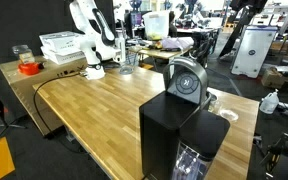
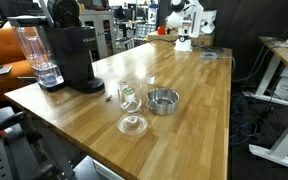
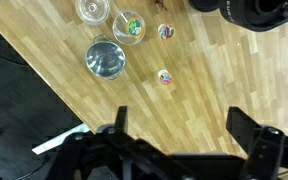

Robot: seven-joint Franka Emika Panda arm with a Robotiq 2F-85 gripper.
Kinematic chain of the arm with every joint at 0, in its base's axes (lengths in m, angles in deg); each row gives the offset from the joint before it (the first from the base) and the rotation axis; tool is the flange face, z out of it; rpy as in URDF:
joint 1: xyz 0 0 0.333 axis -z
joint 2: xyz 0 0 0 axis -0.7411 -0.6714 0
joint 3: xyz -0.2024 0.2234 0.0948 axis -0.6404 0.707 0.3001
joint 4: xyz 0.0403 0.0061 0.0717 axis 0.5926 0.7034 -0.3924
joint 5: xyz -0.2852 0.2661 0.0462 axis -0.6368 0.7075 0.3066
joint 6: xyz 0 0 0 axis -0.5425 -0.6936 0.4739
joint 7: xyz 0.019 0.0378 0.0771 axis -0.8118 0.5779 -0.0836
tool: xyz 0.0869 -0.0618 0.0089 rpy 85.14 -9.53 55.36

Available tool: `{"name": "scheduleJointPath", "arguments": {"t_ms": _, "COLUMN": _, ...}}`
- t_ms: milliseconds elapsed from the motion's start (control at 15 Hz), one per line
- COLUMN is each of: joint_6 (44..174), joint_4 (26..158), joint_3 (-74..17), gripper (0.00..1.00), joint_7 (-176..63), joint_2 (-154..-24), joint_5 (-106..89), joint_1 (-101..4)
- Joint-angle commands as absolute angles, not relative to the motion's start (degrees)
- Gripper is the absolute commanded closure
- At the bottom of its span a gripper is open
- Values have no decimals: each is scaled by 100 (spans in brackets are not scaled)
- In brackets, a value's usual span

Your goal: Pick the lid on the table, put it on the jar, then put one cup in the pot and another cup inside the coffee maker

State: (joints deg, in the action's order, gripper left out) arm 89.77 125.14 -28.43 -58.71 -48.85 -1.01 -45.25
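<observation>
In the wrist view my gripper (image 3: 181, 125) is open and empty, high above bare table. Ahead of it lie the clear glass lid (image 3: 92, 10), the glass jar (image 3: 130, 27) with colourful contents, the metal pot (image 3: 106, 60) and two small cups (image 3: 165, 31) (image 3: 165, 77). The black coffee maker (image 3: 244, 10) is at the top right edge. In an exterior view the lid (image 2: 132, 124), jar (image 2: 129, 97) and pot (image 2: 162, 100) sit mid-table beside the coffee maker (image 2: 69, 50). The arm (image 2: 184, 25) stands at the table's far end.
The long wooden table (image 1: 94, 110) has the coffee maker (image 1: 184, 110) at one end and the arm's base (image 1: 92, 70) at the other. A white bin (image 1: 62, 45) and a red object (image 1: 28, 68) stand on a side table. Lab desks and equipment surround the table.
</observation>
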Motion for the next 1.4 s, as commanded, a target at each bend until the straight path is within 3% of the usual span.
{"name": "scheduleJointPath", "arguments": {"t_ms": 0, "joint_6": 8961, "joint_4": 12499, "joint_3": -2798, "gripper": 0, "joint_7": -5850, "joint_2": -4891, "joint_5": -77, "joint_1": -4468}}
{"name": "scheduleJointPath", "arguments": {"t_ms": 1333, "joint_6": 9004, "joint_4": 12723, "joint_3": -2718, "gripper": 0, "joint_7": -5822, "joint_2": -5040, "joint_5": -535, "joint_1": -4428}}
